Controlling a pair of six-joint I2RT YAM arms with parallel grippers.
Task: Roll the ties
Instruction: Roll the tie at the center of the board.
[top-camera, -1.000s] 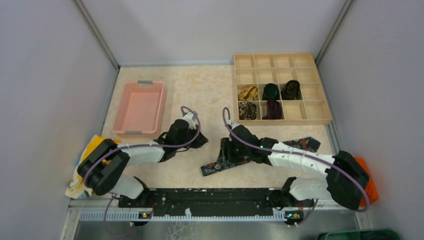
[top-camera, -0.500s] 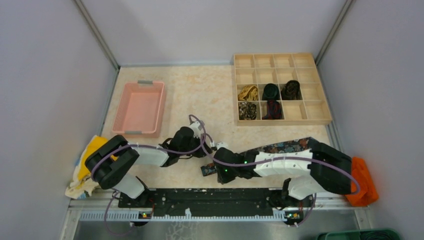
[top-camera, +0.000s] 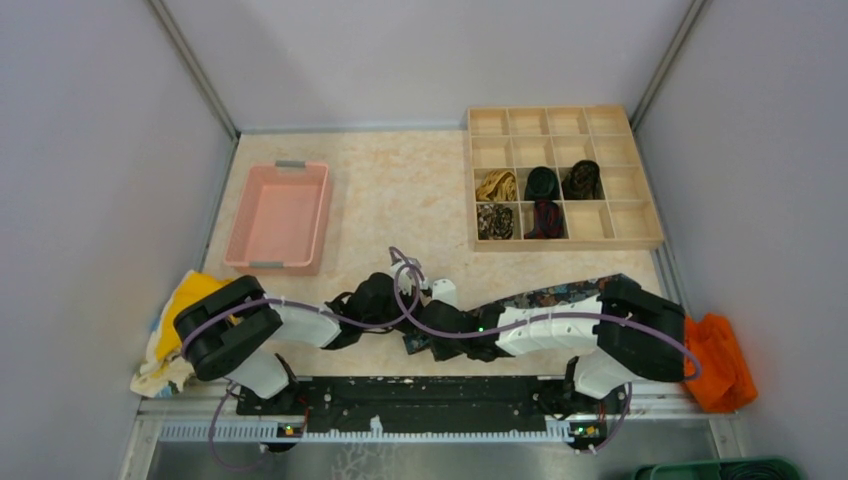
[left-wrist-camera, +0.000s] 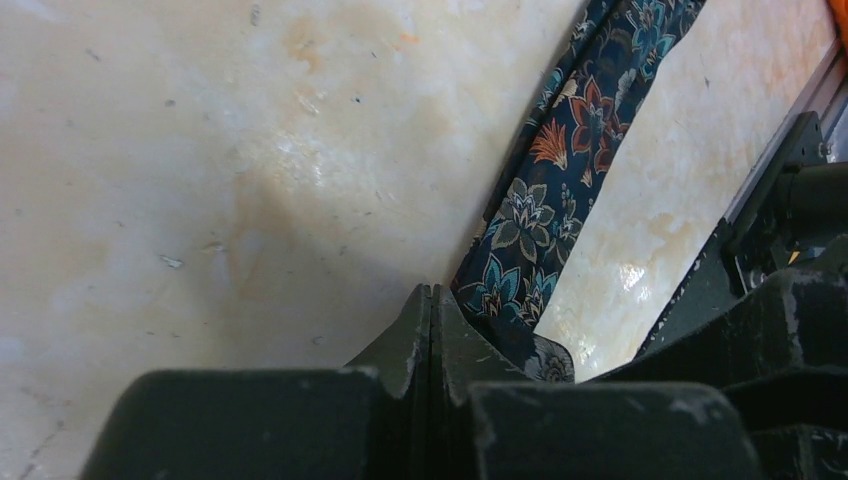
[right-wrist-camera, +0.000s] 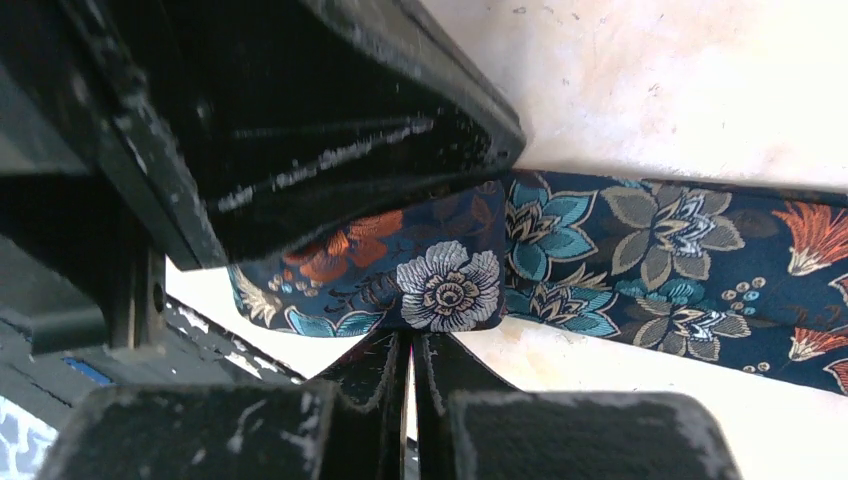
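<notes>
Our right gripper (right-wrist-camera: 409, 340) sits closed to a slit, the folded end of the floral tie (right-wrist-camera: 640, 250) right at its tip, seemingly starting the roll; whether it pinches cloth we cannot tell. Our left gripper (left-wrist-camera: 431, 292), jaws pressed together and empty, has the tie just beside its tip, likely steadying that end.

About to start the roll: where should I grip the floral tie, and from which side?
Take the floral tie at its folded-over end, likely the best start: it is already doubled there, while the rest lies flat as a long strip. Come in across its width from the long edge by the right gripper, pinching both layers.
</notes>
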